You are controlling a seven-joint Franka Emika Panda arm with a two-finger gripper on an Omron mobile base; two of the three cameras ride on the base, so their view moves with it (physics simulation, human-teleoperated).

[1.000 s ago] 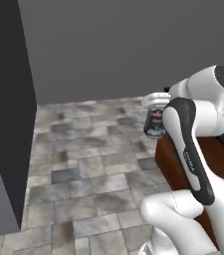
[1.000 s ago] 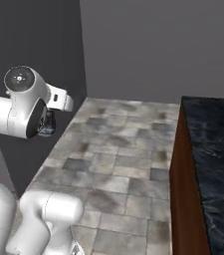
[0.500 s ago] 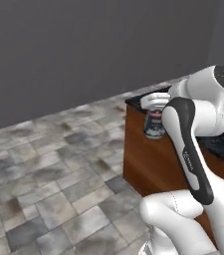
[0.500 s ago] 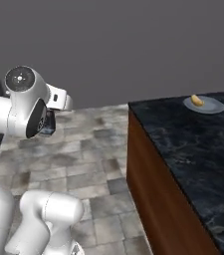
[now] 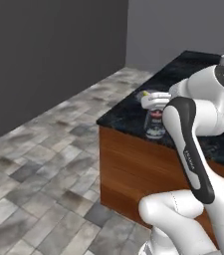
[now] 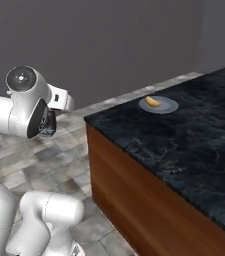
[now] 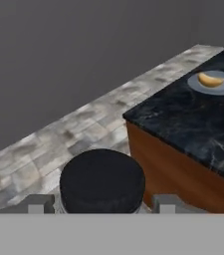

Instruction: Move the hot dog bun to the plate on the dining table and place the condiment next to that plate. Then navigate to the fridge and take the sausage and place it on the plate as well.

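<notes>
While the claw (image 7: 101, 205) holds the condiment (image 5: 155, 122) up in the air, its two fingers sit on either side of the jar, just under the dark cap (image 7: 102, 181). It hangs near the close corner of the desk (image 6: 184, 135). Far off on the black top, the hot dog bun (image 6: 153, 101) lies on the plate (image 6: 167, 105).

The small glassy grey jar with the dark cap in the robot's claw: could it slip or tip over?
The glassy grey jar looks smooth, so it could slip. Its dark cap sits between the gripper's fingertips, which probably steadies it. Upright with a broad base, it seems unlikely to tip in the claw.
</notes>
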